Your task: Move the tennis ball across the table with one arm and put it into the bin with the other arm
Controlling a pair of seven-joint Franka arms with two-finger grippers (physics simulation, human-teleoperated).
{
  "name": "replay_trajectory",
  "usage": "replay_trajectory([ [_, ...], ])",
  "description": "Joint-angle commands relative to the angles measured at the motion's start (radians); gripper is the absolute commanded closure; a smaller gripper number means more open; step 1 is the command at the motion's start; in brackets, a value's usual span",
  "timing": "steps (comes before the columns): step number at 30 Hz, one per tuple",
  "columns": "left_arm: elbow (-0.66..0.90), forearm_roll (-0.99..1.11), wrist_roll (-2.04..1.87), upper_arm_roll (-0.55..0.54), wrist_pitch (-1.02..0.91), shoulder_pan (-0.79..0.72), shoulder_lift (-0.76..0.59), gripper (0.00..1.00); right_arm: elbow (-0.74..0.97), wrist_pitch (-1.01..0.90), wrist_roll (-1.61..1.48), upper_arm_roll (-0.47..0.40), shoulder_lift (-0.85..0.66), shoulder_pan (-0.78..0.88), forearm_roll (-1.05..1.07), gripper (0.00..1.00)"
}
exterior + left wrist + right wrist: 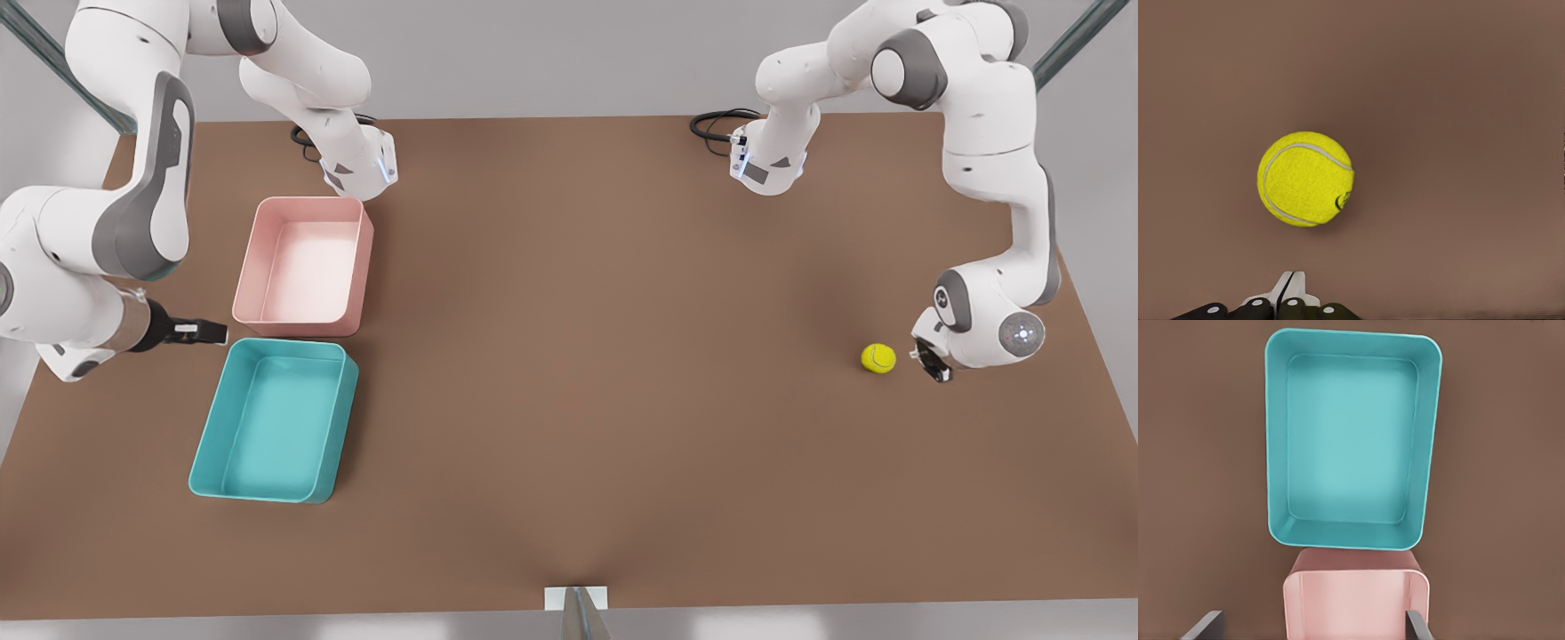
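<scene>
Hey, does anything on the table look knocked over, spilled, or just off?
Nothing stands out. The tennis ball sits on the table just in front of the left claw, whose fingers are shut. The teal bin and pink tray lie flat, empty, side by side beneath the open right claw.

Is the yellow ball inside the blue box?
No, the ball sits on the bare table by the left gripper at the front view's right, far from the blue box, which holds nothing.

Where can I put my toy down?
The table's big middle, between the teal bin and the tennis ball, is bare. Crowded: the pink tray and right gripper beside the bin, the left gripper by the ball.
</scene>
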Motion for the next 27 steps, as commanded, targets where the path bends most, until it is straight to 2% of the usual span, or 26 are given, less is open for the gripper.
replay_trajectory([
  [1, -0.012, 0.025, 0.282, 0.004, 0.022, 0.003, 0.005, 0.79, 0.000, 0.005, -0.059, 0.000, 0.000, -0.001, 0.003, 0.00],
  [12, -0.009, 0.046, 0.265, 0.004, 0.093, -0.009, 0.051, 0.79, 0.005, 0.003, -0.085, 0.000, 0.011, -0.014, 0.005, 0.00],
  [17, -0.025, 0.042, -0.014, -0.025, 0.082, -0.087, 0.051, 0.79, 0.005, 0.003, -0.085, 0.000, 0.017, -0.016, 0.008, 0.00],
  [19, -0.027, 0.031, -0.290, -0.088, 0.044, -0.173, 0.040, 0.79, 0.005, 0.003, -0.085, 0.000, 0.017, -0.016, 0.008, 0.00],
  [21, -0.030, -0.009, -0.837, -0.271, -0.008, -0.235, 0.017, 0.79, 0.005, 0.003, -0.087, 0.000, 0.017, -0.016, 0.005, 0.00],
  [22, -0.028, -0.030, -1.112, -0.328, -0.041, -0.244, -0.008, 0.79, 0.005, 0.003, -0.087, 0.000, 0.017, -0.016, 0.005, 0.00],
  [23, -0.018, -0.128, -1.322, -0.335, -0.038, -0.241, -0.020, 0.79, 0.003, 0.003, -0.087, 0.000, 0.017, -0.016, 0.003, 0.00],
  [24, 0.013, -0.210, -1.346, -0.334, -0.039, -0.224, -0.020, 0.79, 0.005, 0.003, -0.107, 0.000, 0.017, -0.016, 0.008, 0.00],
  [25, 0.041, -0.237, -1.523, -0.325, -0.041, -0.206, -0.034, 0.79, 0.005, 0.003, -0.107, 0.000, 0.017, -0.019, 0.008, 0.00],
  [26, 0.093, -0.241, -1.876, -0.325, -0.042, -0.183, -0.057, 0.79, 0.005, 0.003, -0.107, 0.000, 0.017, -0.022, 0.008, 0.00],
  [27, 0.154, -0.238, -1.970, -0.326, -0.105, -0.169, -0.057, 0.79, 0.003, 0.003, -0.107, 0.000, 0.019, -0.022, 0.010, 0.00],
])
